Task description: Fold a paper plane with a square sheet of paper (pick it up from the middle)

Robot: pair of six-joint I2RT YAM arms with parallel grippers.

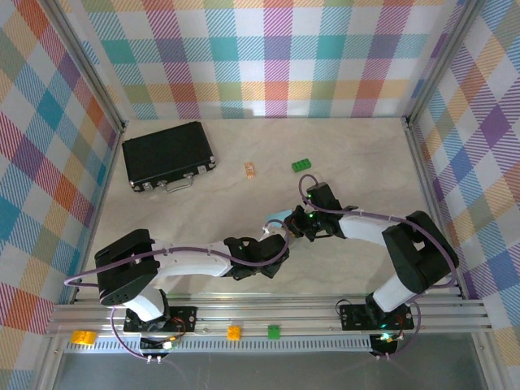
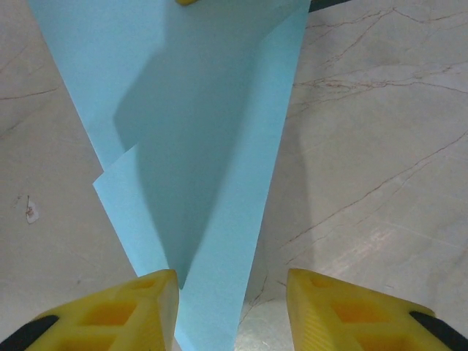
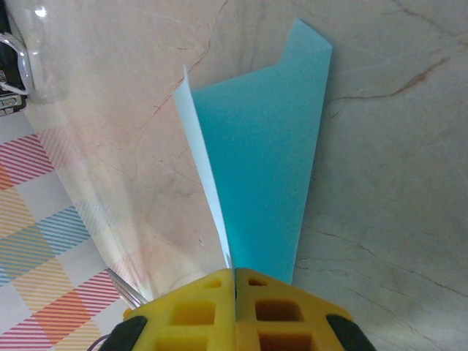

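The paper plane is near the middle of the table, a slim blue dart gripped by the right claw, whose fingers are pressed together on the centre crease. Whether any edge of the plane rests on the table I cannot tell. The left claw is at the other end with its fingers apart and the narrow end of the plane running between them. One finger looks to be just against the paper's edge and the other is clear of it.

This looks like a release late in the folding. To do it well, the right claw should grip the crease firmly while the left backs straight out along the plane's length, not sideways, so no pad drags a wing open or bends the tip
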